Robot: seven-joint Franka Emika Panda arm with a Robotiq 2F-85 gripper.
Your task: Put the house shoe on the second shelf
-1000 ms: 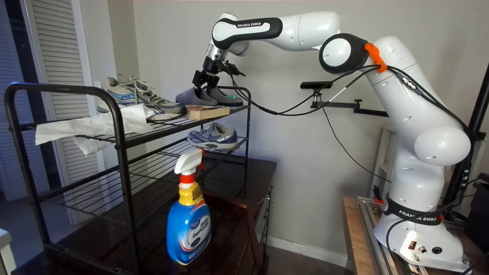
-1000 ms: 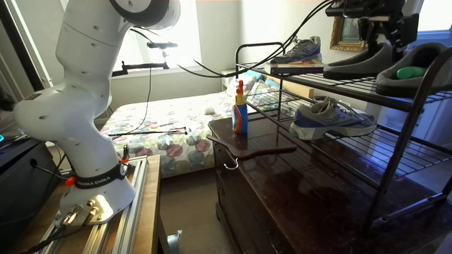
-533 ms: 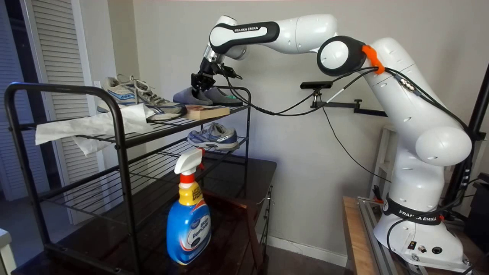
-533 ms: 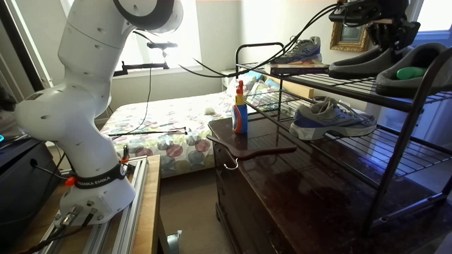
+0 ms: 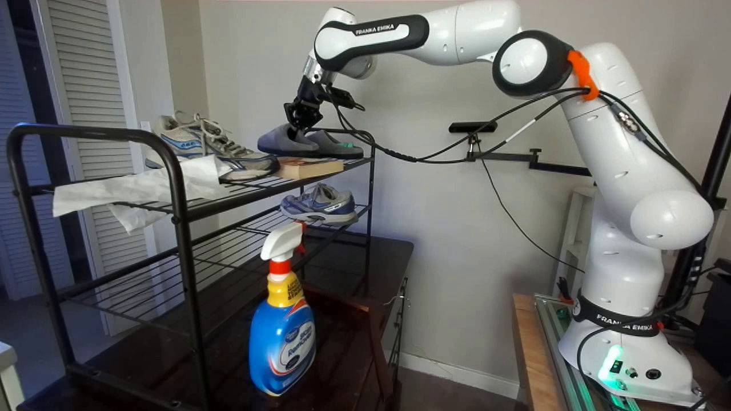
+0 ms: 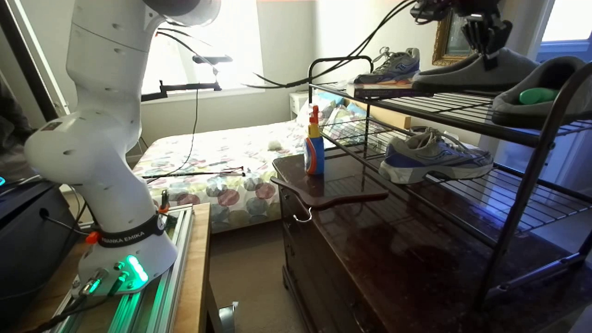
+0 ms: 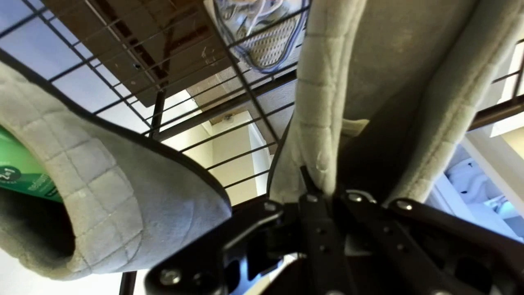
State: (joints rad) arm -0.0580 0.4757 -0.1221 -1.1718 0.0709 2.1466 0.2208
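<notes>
The house shoe (image 6: 513, 69), a grey slipper with a dark sole, is gripped above the rack's top tier; its sole looks raised a little. My gripper (image 7: 329, 192) is shut on the slipper's side wall near the opening, with one finger outside and the other hidden inside the shoe. In an exterior view the gripper (image 5: 294, 128) comes down on the slipper from above, tilted. The second shelf (image 6: 441, 209), a black wire tier, lies below and carries a blue-white sneaker (image 6: 434, 159).
Beside the held shoe, on the top tier, stands a matching slipper (image 7: 172, 196) with a green item (image 7: 24, 168) inside. A book (image 5: 311, 168), a laced sneaker (image 5: 211, 148) and white paper (image 5: 154, 182) share that tier. A spray bottle (image 5: 282, 337) stands in front of the rack.
The jaws have shut on the slipper's wall. The arm has risen slightly, lifting and shifting the slipper toward the book; the matching slipper has stayed put. Green light shows at the arm's base.
</notes>
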